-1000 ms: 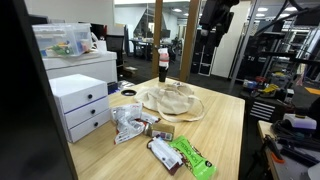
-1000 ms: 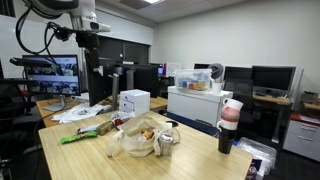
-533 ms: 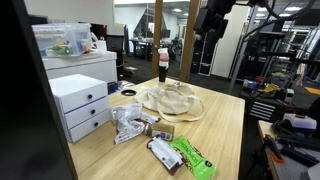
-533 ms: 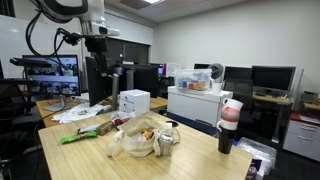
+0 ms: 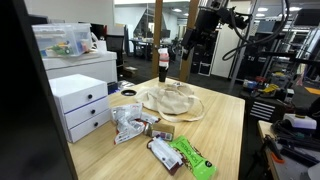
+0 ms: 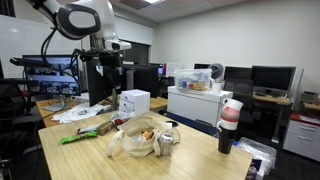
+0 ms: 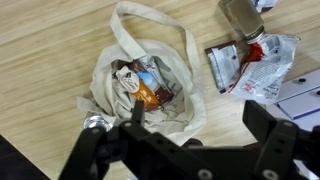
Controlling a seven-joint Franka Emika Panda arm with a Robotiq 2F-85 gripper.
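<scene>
Hand (image 7: 190, 150): wide open and holding nothing. Its two dark fingers (image 7: 282, 140) fill the lower edge of the wrist view with a clear gap between them.
Hand position: high in the air, well above the counter (image 5: 228, 128). It sits near the top centre in an exterior view (image 5: 192, 47) and in the upper left in an exterior view (image 6: 107, 62). At this height it touches nothing.
Cloth bag (image 7: 150, 85): a pale, soft bag at the centre of the wrist view, almost straight below the hand. It lies mid-counter in both exterior views (image 5: 172, 100) (image 6: 145, 138).
Why it lies so: the limp cloth seems unable to stand, so the bag slumps with its mouth sagging open and a handle loop flat on the wood.
Snack packets (image 7: 146, 86): colourful wrappers inside the bag, showing through the open mouth.
Silver pouches (image 7: 252, 62): crumpled, at the upper right of the wrist view, just beside the bag but apart from it.
Green packet (image 5: 192, 158): flat near the lower edge of the frame.
White drawer unit (image 5: 80, 103): on the left.
Stack of cups (image 5: 163, 62): upright at the counter's far edge.
</scene>
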